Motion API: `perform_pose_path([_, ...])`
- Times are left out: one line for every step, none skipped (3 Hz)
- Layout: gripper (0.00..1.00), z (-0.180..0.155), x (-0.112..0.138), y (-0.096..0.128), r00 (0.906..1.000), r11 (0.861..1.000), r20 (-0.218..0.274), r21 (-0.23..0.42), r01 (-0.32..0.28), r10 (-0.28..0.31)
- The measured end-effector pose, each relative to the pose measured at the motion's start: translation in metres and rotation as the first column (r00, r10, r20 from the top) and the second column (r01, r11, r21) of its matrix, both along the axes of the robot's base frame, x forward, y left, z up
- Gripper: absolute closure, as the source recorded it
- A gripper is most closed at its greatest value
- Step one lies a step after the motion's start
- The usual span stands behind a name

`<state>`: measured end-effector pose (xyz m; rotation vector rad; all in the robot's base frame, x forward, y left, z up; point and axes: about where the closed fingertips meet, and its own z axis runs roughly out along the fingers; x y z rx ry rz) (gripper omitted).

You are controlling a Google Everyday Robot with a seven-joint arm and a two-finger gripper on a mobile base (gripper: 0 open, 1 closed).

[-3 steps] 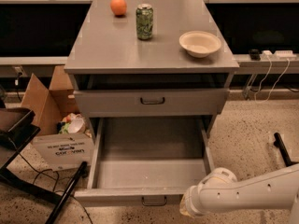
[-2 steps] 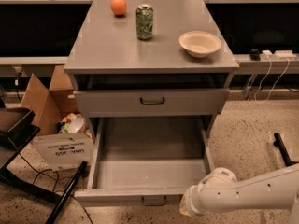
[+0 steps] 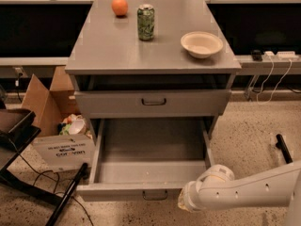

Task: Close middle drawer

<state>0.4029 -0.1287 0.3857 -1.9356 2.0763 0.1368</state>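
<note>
Speckled floor [image 3: 244, 135] surrounded the grey metal desk [image 3: 108, 46], whose top carried an orange [image 3: 119, 6], a green drink can [image 3: 146, 22] and a pale bowl [image 3: 201, 44]. Under the desk's top, the taller-fronted upper drawer [image 3: 117, 105] sat pushed in, while the middle drawer [image 3: 150, 140] stood pulled far out from the desk's front, its small dark handle [image 3: 155, 195] facing the camera. The robot's white arm [image 3: 254, 189] reached in from the desk's right. The tool [image 3: 184, 202] hung at the middle drawer's front panel, just right of the handle. It was closed; whether it was touching the panel could not be told. The drawer had moved slightly inward since a second before, and the arm had moved with it. That suggested the closing push had just begun, with most of the drawer's travel back into the desk remaining. A cardboard box [image 3: 44, 102] stood at the desk's left.
</note>
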Motion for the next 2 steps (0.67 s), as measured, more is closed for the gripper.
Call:
perform_pose_path([1.0, 0.004, 0.018, 0.002, 0.9992, 1.0, 0.04, 0.004, 0.002, -0.002])
perform_pose_path([1.0, 0.004, 0.032, 0.011, 0.9974, 0.999, 0.066, 0.034, 0.029, -0.031])
